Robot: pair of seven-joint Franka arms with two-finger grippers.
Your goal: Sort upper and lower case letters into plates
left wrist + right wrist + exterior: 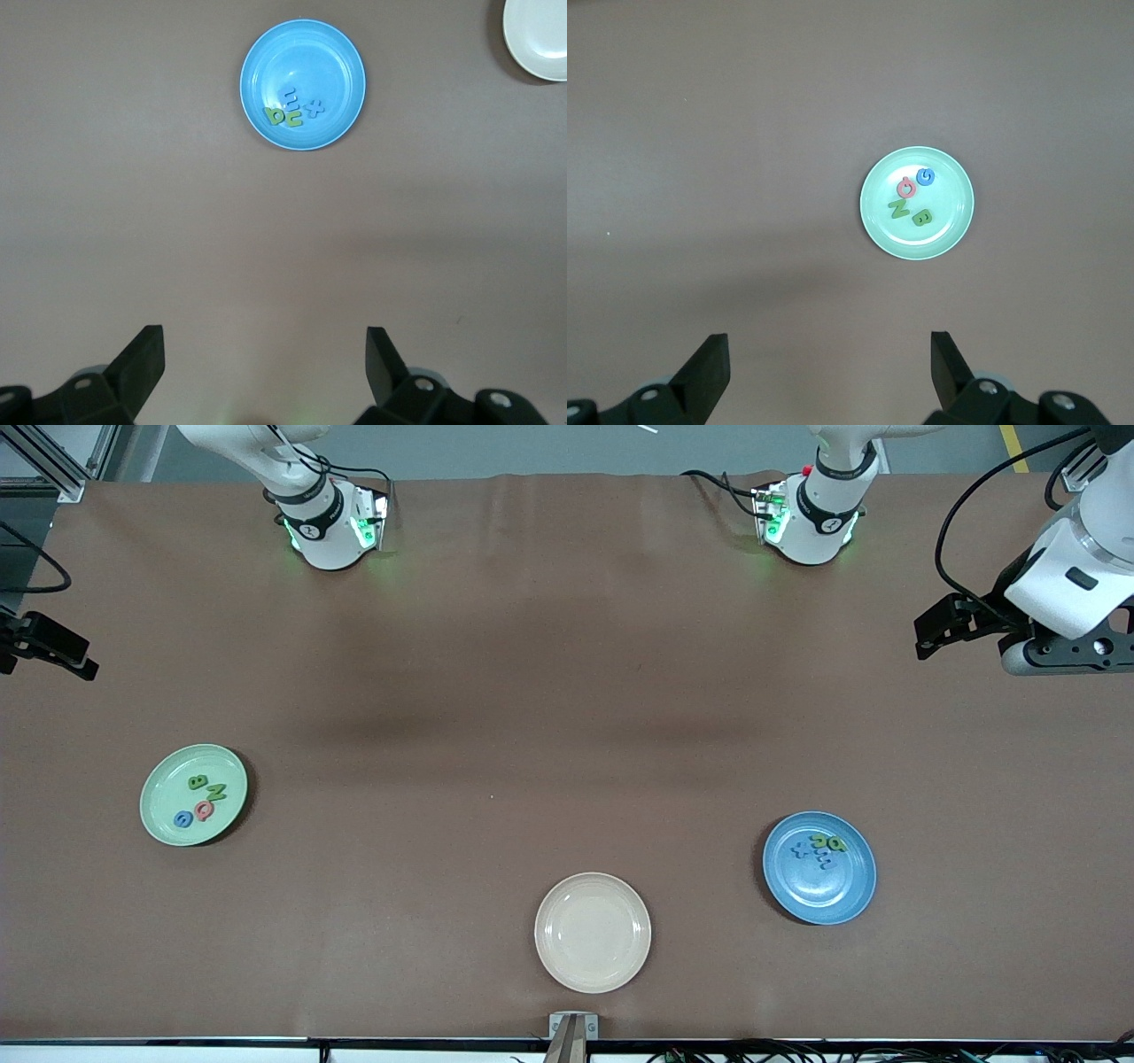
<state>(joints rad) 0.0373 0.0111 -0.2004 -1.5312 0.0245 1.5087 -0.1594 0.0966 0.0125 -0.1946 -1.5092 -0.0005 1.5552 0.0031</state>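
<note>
The round pale green shallow plate (pixel 193 794) sits near the worktop (pixel 496 717) edge at the right arm's end, holding four chunky toy letters: a green B (pixel 198 782), green N (pixel 215 794), red Q (pixel 204 810) and blue G (pixel 182 819), all uppercase. The round medium blue shallow plate (pixel 819 867) sits toward the left arm's end, nearer the front camera, w/ four small letters (pixel 822 848) bunched at the rim side toward the robots' bases: two green, two blue; they look lowercase, exact shapes too small to tell. A round cream-white plate (pixel 593 932) lies empty close to the front edge, between the other two. No letters are seen loose on the worktop, so the sort looks complete. The left gripper (pixel 266 354) hovers high over bare worktop w/ fingers spread wide, nothing held; the right gripper (pixel 830 359) likewise, fingers spread, empty, over bare worktop, its plate in view below. Both arms wait. Judgement: best move now is to keep both grippers high and clear of the plates, since any low pass could nudge a plate and spill the sorted letters.
</note>
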